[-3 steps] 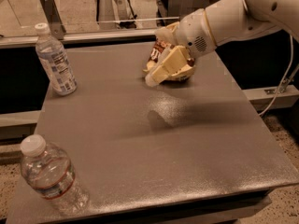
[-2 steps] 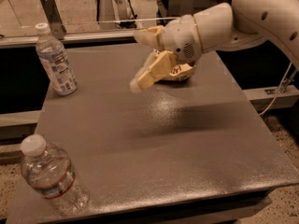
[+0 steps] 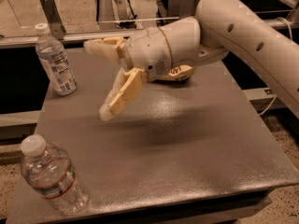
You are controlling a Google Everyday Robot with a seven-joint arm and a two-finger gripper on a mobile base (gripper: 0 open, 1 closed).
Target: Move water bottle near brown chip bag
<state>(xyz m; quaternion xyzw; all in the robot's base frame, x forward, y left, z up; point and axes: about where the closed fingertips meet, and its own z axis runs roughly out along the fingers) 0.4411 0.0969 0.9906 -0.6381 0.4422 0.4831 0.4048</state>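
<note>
The water bottle (image 3: 54, 177), clear with a white cap and a red-banded label, stands upright at the table's front left corner. The brown chip bag (image 3: 180, 72) lies at the back of the table, mostly hidden behind my wrist; only its tan edge with lettering shows. My gripper (image 3: 100, 77) hovers above the table's middle-left, pointing left, its cream fingers (image 3: 119, 94) spread wide open and empty. It is well above and behind the water bottle, not touching it.
A second bottle (image 3: 56, 62) with a large white-and-blue label stands upright at the back left. The grey table (image 3: 196, 148) ends at a front edge and right edge. A metal rail and floor lie behind the table.
My arm has swung left and forward from over the chip bag towards the table's middle-left, and the fingers have stayed wide open. Both bottles and the bag stayed put.
</note>
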